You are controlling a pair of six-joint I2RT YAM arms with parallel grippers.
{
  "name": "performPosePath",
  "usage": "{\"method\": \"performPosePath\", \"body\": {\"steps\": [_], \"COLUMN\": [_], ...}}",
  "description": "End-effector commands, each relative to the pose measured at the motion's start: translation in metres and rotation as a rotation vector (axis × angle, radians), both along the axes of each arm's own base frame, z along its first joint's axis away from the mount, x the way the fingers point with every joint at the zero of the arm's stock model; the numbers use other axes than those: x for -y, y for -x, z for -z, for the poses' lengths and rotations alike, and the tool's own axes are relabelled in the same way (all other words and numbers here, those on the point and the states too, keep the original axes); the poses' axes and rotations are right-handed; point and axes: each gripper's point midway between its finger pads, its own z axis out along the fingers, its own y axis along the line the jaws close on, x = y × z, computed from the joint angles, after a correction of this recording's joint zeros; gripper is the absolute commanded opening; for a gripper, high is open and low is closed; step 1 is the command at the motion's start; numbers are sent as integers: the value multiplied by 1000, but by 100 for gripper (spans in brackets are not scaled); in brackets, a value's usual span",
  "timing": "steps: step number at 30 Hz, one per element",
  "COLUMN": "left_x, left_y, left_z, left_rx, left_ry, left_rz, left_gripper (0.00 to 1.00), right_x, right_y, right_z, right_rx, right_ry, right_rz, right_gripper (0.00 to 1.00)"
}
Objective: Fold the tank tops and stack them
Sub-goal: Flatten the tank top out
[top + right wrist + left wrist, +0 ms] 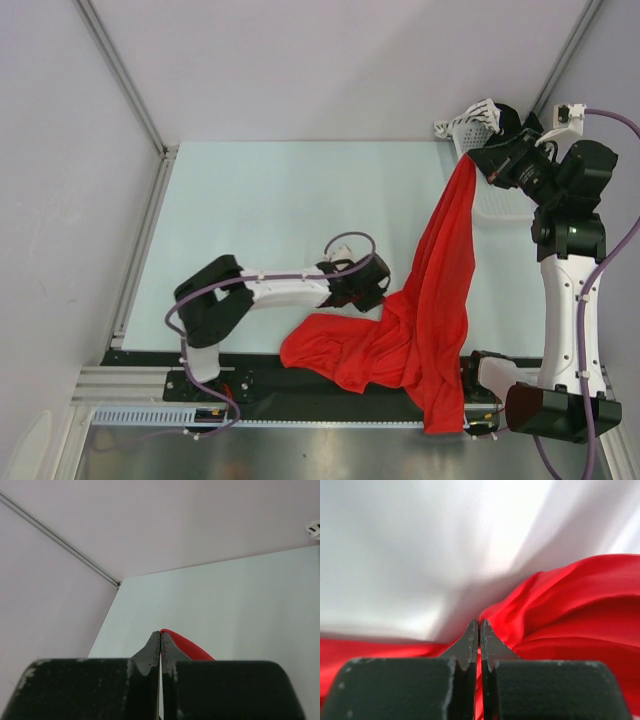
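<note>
One bright red tank top (pixel 430 300) hangs in a long band from the back right down to a crumpled heap at the table's near edge. My right gripper (pixel 487 172) is raised beside the basket and shut on the top's upper end; its wrist view shows red cloth (pixel 187 647) pinched at the fingertips (pixel 166 642). Low over the table, my left gripper (pixel 383 295) is shut on the heap's back edge, near its middle, with red fabric (pixel 560 610) between and around its closed jaws.
A white mesh basket (pixel 470 125) stands at the back right corner, partly behind the right arm. Part of the red cloth drapes over the near table edge onto the black rail (pixel 300 395). Walls close in the left, back and right.
</note>
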Motion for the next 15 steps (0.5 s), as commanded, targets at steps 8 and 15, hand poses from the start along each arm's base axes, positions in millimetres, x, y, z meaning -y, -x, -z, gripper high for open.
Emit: {"method": "performPosePath", "body": {"steps": [8, 15], "left_x": [-141, -237], "left_y": [-133, -192], "left_z": [-158, -275], "left_rx": [511, 783], "left_ry": [-3, -88], "left_rz": [-3, 52], "left_gripper": [0, 0], "right_x": [-15, -18], "right_y": [-11, -46], "right_z": [-24, -57], "right_rx": [73, 104], "right_ry": [-108, -116], "right_rz": [-124, -188], "right_gripper": [0, 0]}}
